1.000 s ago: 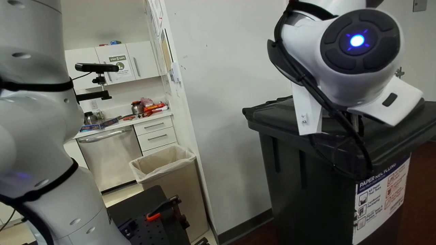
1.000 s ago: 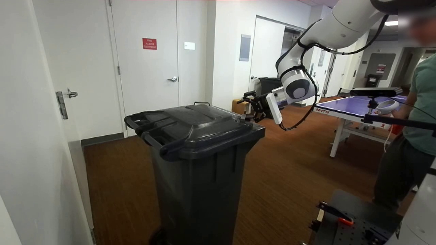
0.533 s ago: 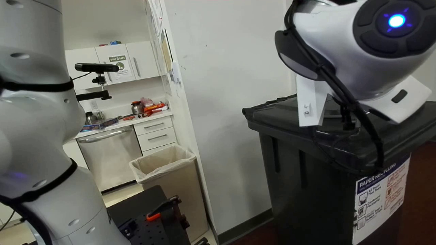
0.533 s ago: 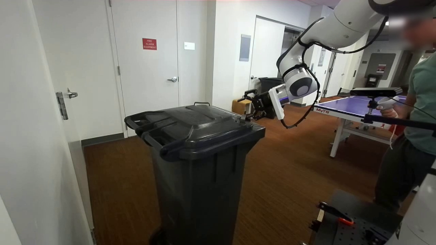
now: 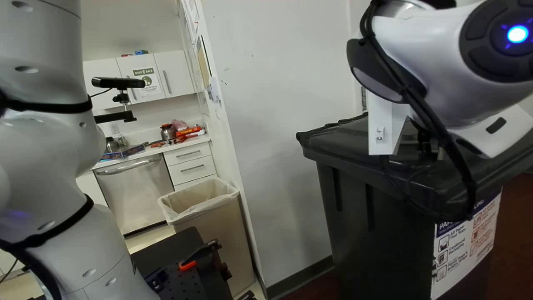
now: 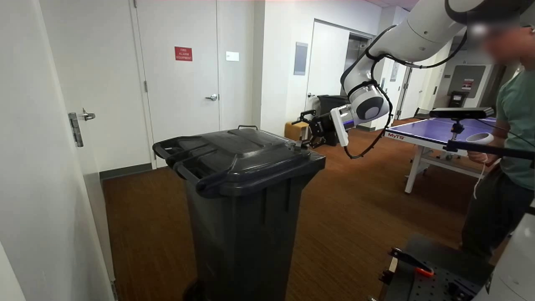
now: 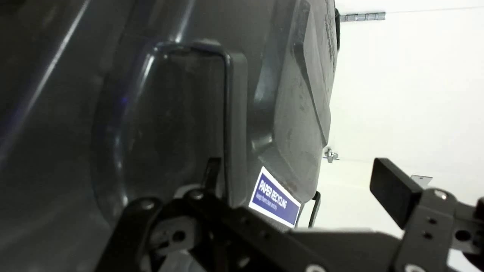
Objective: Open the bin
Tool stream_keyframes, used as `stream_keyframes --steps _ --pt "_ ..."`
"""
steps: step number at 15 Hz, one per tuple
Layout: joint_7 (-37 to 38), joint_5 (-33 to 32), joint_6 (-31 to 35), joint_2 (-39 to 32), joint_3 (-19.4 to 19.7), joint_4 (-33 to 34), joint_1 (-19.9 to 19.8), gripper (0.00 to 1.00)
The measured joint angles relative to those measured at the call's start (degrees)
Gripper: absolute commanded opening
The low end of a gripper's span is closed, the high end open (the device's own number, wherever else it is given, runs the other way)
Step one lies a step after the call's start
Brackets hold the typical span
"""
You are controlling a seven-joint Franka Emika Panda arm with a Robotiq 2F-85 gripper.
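The dark grey-black bin point(image 5: 387, 237) stands upright with its lid shut in both exterior views point(image 6: 246, 234). A white-and-blue label point(image 5: 464, 246) is on its front. The wrist view shows the lid point(image 7: 181, 105) close up, with a recess, a raised lip point(image 7: 236, 132) and a blue "PAPER RECYCLING" sticker point(image 7: 274, 198). My gripper point(image 6: 301, 133) is open and tilted at the lid's edge. In the wrist view point(image 7: 302, 177), one finger is in the recess beside the lip and the other is above the lid in free air. I cannot tell whether the lower finger touches the lid.
A beige open container point(image 5: 227, 246) stands by the white wall point(image 5: 287, 125). A black perforated cart top point(image 6: 443, 282) with an orange-handled clamp point(image 6: 424, 271) is near my base. A person point(image 6: 516, 125) stands by a purple table point(image 6: 443, 133). A camera on a bracket point(image 6: 462, 113) is nearby.
My wrist has moved rightward in an exterior view and tilted slightly, with the gripper shifting a little up at the lid's edge. The bin and its shut lid have not moved.
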State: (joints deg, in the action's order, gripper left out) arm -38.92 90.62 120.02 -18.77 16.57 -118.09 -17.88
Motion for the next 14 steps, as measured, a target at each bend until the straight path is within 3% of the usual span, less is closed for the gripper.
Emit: stream_keyframes --steps 3,5,14 --pt "-2.7 2.7 -0.9 -1.7 -0.5 0.1 0.0 1.00" --pt "-6.2 5.9 -2.6 -1.9 -0.6 -0.4 -0.1 0.74" --pt "-16.0 12.6 -5.7 -1.6 -0.1 -5.7 -0.5 0.06"
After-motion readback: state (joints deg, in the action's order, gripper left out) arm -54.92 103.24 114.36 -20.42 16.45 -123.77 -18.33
